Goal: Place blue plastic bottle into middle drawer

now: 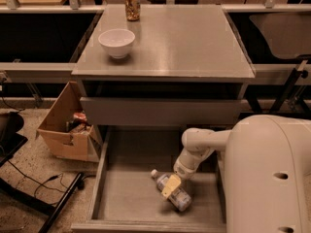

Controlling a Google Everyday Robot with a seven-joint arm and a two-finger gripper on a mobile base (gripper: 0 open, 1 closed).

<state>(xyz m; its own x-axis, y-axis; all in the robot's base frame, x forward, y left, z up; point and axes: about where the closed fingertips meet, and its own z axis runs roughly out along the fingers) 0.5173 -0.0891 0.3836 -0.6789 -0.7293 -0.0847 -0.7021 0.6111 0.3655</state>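
camera view: pincer (170,187) down on blue plastic bottle (182,200), which lies on middle drawer (127,194) floor; clamped or apart, cannot tell.

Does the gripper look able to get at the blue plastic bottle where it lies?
Probably yes: the gripper is down inside the open middle drawer, right over the blue plastic bottle lying on its side on the floor; nothing stands between them.
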